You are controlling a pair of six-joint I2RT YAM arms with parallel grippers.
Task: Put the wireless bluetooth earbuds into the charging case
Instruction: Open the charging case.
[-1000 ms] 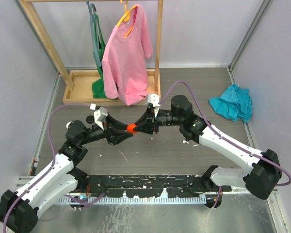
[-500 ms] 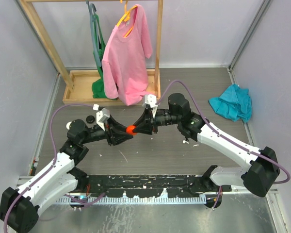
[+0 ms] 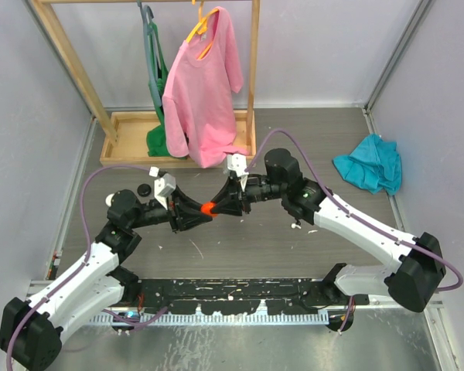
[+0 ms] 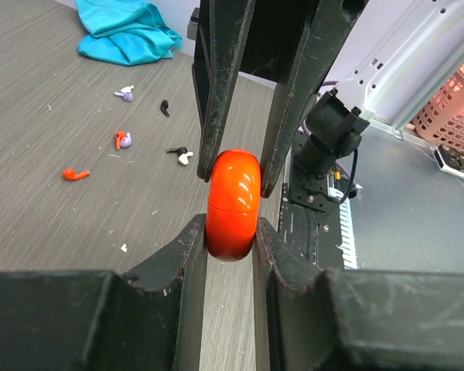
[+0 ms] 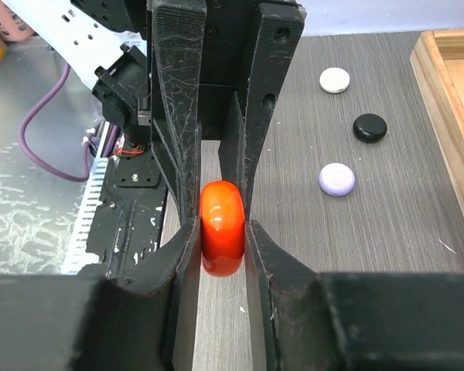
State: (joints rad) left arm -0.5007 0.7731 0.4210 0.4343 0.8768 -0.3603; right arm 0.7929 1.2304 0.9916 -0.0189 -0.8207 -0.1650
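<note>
A glossy red-orange round charging case (image 3: 207, 207) hangs in the air between both grippers. My left gripper (image 4: 230, 236) is shut on its lower half (image 4: 233, 202). My right gripper (image 5: 221, 232) is shut on the same case (image 5: 222, 228) from the opposite side. In the top view the left gripper (image 3: 199, 211) and right gripper (image 3: 216, 205) meet tip to tip. Loose earbuds lie on the floor in the left wrist view: a red one (image 4: 75, 175), a red and lilac one (image 4: 123, 140), a lilac one (image 4: 125, 94), a dark one (image 4: 164, 107) and a dark and white pair (image 4: 181, 154).
Round cases lie on the floor in the right wrist view: white (image 5: 335, 79), black (image 5: 369, 127) and lilac (image 5: 337, 179). A teal cloth (image 3: 369, 164) lies at the right. A wooden rack (image 3: 178, 131) with a pink shirt (image 3: 203, 85) stands behind.
Both arms have barely moved, carrying the red case a little down. The right grip stays shut on it; the left has just closed.
</note>
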